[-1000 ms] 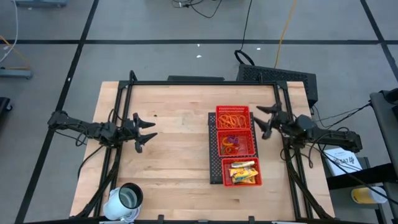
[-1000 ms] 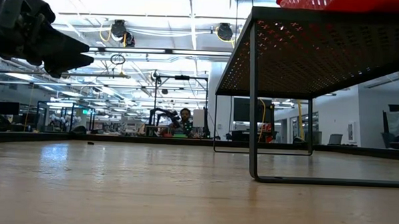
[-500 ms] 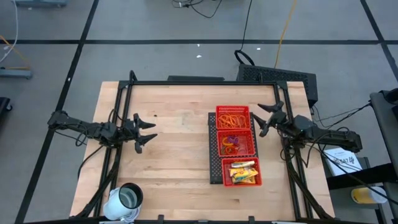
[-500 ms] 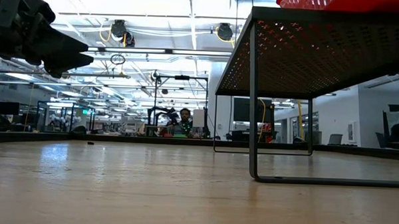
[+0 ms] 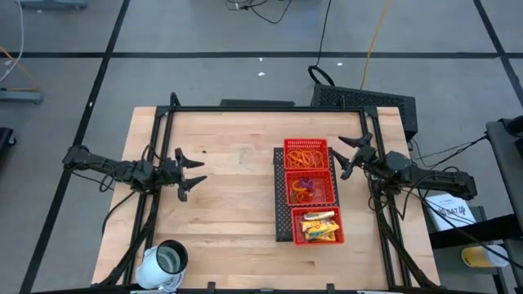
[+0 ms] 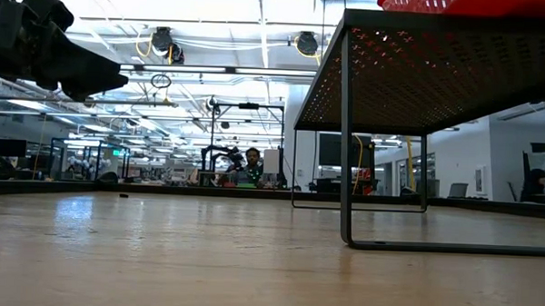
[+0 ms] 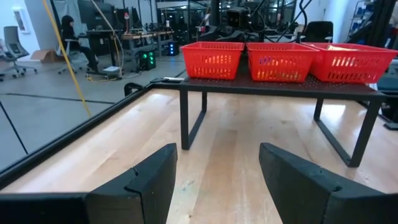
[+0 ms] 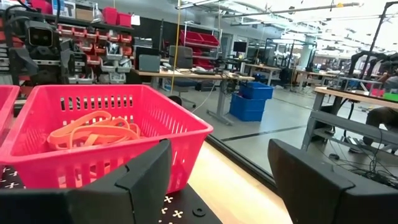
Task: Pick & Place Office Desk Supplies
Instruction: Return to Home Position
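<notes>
The orange rubber bands [image 5: 308, 154] are heaped in the uppermost bin of the red tray [image 5: 285, 175], centre-right in the high view. The tray's long axis runs down the frame. The bands lie just left of the right gripper [image 5: 341, 158], the nearer one, which is spread wide with nothing held or touched. The left gripper [image 5: 200, 170], likewise spread and empty, is parked well apart at centre-left.

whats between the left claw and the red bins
Only bare wooden tabletop lies between the left claw and the red bins, as the high view shows.
</notes>
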